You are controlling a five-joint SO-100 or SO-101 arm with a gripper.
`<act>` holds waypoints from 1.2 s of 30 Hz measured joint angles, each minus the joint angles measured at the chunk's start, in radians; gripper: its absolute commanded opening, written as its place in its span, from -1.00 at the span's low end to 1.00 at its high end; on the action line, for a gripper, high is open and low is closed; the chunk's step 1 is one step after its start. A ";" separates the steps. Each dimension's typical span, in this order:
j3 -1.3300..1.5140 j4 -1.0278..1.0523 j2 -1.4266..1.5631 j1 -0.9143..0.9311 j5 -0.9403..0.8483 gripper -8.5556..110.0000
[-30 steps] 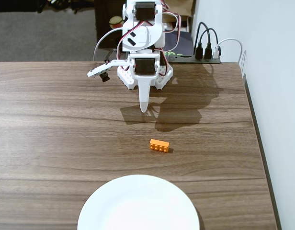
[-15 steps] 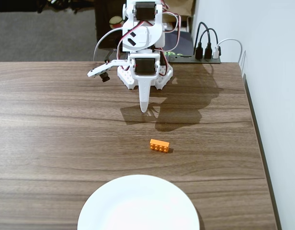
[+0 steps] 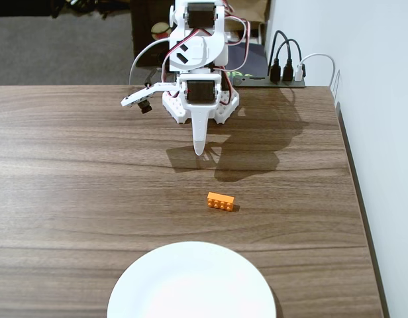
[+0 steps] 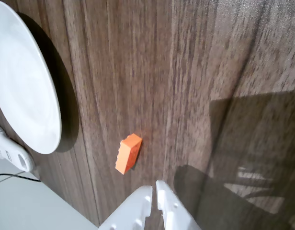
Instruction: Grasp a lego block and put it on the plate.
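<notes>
On the wooden table, between the plate and our gripper, we see the lego block lying flat, apart from both. We hold the gripper above the table with its jaws pressed together, gripping nothing.

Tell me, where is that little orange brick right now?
In the fixed view the lego block lies on the bare wooden table, between the gripper above it and the plate below, touching neither.
</notes>
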 measured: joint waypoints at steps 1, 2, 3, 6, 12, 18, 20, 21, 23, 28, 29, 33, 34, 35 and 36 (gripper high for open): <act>0.000 0.000 0.000 0.000 0.000 -0.85; 0.000 0.000 0.000 0.000 0.000 -0.85; 0.000 0.000 0.000 0.000 0.000 -0.85; 0.000 0.000 0.000 0.000 0.000 -0.85; 0.000 0.000 0.000 0.000 0.000 -0.85; 0.000 -0.017 -0.040 0.012 0.025 -0.85; 0.000 -0.048 -0.086 0.023 0.046 -0.85; 0.000 -0.064 -0.110 0.028 0.060 -0.85; 0.000 -0.103 -0.160 0.018 0.098 -0.85; -0.061 -0.164 -0.313 -0.006 0.184 -0.85; -0.075 -0.183 -0.356 -0.012 0.199 -0.85; -0.146 -0.241 -0.537 -0.032 0.262 -0.85; -0.167 -0.245 -0.578 -0.040 0.278 -0.85; -0.187 -0.253 -0.617 -0.049 0.295 -0.85; -0.210 -0.264 -0.667 -0.058 0.319 -0.85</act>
